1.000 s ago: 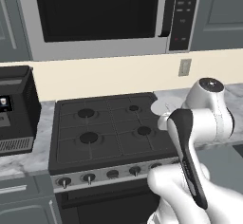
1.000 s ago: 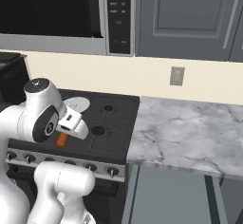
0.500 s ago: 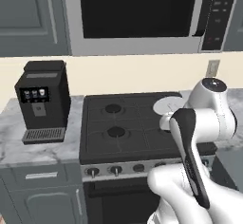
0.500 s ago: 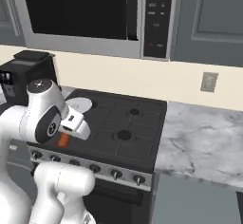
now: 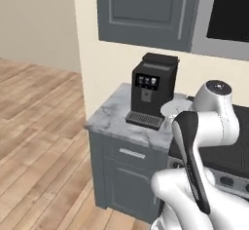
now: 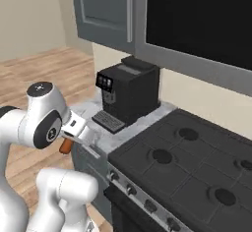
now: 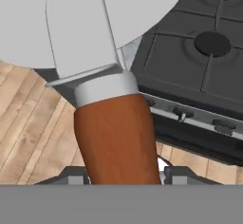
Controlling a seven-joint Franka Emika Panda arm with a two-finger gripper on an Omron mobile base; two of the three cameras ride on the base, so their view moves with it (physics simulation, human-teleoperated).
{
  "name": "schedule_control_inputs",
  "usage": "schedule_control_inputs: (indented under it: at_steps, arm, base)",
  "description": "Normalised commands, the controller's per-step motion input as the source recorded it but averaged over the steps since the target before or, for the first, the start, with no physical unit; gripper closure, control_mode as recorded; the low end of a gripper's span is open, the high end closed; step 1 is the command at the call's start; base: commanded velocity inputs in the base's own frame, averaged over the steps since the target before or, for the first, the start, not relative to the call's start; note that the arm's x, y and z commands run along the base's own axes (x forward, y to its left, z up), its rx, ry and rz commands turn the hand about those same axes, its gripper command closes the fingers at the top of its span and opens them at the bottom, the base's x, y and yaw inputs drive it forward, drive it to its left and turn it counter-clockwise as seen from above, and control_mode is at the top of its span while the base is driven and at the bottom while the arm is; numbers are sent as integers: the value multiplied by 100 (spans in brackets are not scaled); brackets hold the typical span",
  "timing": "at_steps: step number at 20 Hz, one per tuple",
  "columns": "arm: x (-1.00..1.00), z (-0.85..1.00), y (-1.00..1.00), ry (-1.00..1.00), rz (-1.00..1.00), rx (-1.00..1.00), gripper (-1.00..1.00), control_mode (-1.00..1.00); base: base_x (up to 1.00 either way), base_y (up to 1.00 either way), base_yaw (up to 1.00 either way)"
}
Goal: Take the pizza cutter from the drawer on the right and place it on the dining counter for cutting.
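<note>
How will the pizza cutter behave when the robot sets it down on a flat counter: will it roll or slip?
The pizza cutter looks rigid, so it should not flop. Its round, smooth brown handle, pinched between the fingers, may slip or turn in the grip. Laid flat, the wide disc blade probably stops it rolling far, though it could rock.

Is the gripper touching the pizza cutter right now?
Touching. In the hand view the pizza cutter's brown handle sits squeezed between the gripper's two fingertips, with no gap on either side.

Marble worktop (image 5: 114,120) beside black stove (image 6: 197,177), coffee machine (image 5: 151,90) on it
</note>
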Motion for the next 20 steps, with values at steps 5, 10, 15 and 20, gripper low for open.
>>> schedule_control_inputs:
  at_steps: [5,10,15,20]
  arm:
    - [0,0,0,0,0,0,100,100]
    - [0,0,0,0,0,0,100,100]
    - [0,0,0,0,0,0,100,100]
    - [0,0,0,0,0,0,100,100]
  base:
    - [-3,5,100]
    - [-10,2,100]
    - [-1,1,99]
    - [83,1,42]
